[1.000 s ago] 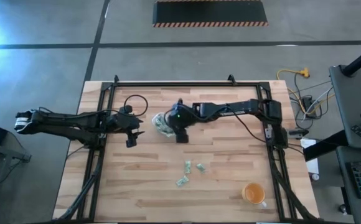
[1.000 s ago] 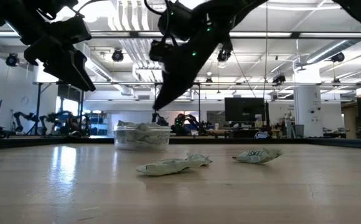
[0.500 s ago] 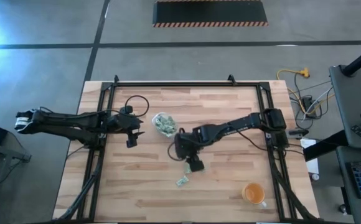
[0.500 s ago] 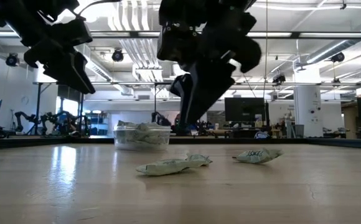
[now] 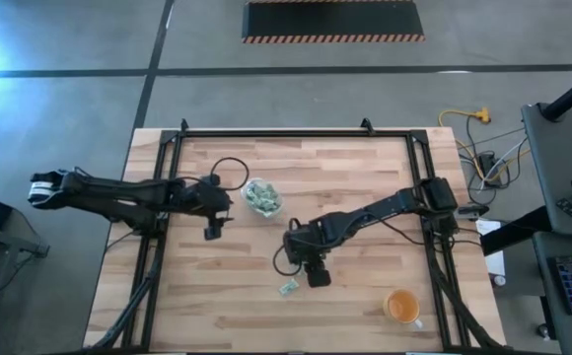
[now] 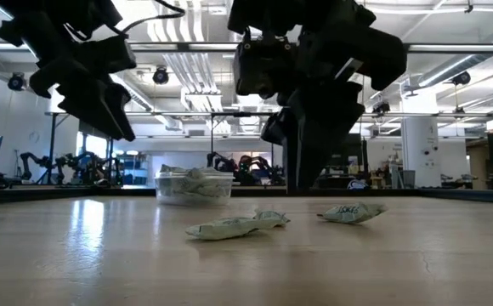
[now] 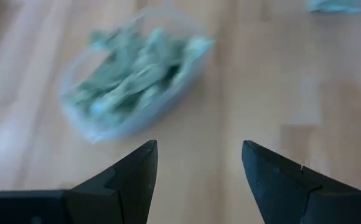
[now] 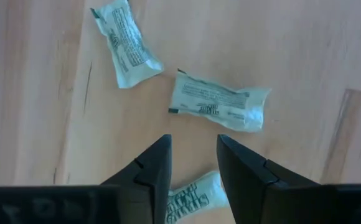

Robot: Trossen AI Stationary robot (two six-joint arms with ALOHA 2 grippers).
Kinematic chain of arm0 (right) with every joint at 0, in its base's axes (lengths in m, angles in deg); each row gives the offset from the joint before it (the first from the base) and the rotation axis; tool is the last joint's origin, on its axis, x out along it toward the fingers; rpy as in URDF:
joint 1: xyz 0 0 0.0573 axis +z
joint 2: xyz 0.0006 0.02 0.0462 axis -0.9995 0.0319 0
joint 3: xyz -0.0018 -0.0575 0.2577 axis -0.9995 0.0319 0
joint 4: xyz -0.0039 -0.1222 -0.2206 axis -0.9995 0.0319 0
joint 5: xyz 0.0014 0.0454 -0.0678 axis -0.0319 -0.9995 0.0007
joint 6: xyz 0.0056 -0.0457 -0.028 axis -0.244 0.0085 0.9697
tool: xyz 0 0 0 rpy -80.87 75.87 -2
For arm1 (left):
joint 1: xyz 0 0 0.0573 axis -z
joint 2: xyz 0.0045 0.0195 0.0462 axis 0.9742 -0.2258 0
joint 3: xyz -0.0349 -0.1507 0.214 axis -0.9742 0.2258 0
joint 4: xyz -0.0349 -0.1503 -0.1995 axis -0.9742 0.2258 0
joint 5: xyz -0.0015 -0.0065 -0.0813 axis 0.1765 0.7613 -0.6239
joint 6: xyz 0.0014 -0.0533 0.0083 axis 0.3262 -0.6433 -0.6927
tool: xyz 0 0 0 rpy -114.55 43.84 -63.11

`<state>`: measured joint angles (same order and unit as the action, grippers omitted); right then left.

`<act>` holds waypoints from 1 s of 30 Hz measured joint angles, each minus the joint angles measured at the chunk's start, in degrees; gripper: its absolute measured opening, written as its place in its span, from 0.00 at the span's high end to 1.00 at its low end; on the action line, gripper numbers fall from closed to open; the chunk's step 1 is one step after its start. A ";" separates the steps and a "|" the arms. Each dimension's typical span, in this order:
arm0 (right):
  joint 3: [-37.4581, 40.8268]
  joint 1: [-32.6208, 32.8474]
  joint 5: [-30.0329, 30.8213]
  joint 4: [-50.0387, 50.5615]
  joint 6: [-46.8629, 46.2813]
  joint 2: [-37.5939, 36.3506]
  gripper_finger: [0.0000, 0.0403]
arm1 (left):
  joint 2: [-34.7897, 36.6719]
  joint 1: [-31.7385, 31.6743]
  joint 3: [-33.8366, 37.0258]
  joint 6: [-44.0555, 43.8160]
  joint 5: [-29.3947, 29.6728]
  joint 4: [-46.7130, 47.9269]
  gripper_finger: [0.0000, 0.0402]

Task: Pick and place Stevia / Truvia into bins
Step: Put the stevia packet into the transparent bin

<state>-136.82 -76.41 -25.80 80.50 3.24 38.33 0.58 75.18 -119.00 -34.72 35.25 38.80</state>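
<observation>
Since they are thin paper: the packets look light, limp and crumpled, easy to slide on the wood.
Loose packets [image 8: 218, 99]: three lie on the table [image 5: 365, 168], near each other, well apart from the bin [image 5: 262, 197].
Bin: already holds many packets.
Right tool [image 8: 194, 158]: low over the loose packets, fingers apart, one packet partly between them.
Left tool [image 7: 196, 165]: moving beside the bin, fingers wide apart, empty.
Hold: pinch across a packet's short width, mid-length.

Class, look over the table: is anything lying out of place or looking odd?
Three packets lie loose and crumpled on the table, apart from the tub that holds the others. The right gripper hangs over them, with one packet between its fingers.
</observation>
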 joint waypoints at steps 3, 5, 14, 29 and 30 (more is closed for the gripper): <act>0.01 0.26 2.48 1.52 -1.45 -0.96 0.72 | -2.89 0.46 0.00 1.49 -4.81 -5.00 0.46; 0.25 0.39 5.07 2.58 -3.71 -1.77 0.73 | -5.12 1.04 0.02 2.40 -7.52 -8.52 0.46; 5.34 3.05 10.43 3.24 -12.59 -4.79 0.76 | -16.18 4.19 -0.35 2.76 -11.95 -17.55 0.46; 12.04 7.76 12.04 -2.22 -16.68 -4.79 0.78 | -24.34 6.84 -4.88 3.16 -12.06 -21.23 0.46; 12.04 7.76 12.03 -2.21 -16.65 -4.79 0.78 | -24.25 7.16 -5.02 3.22 -12.03 -21.28 0.46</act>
<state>-124.78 -68.65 -13.77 78.29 -13.42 33.54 -23.68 82.33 -124.02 -31.50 23.22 17.52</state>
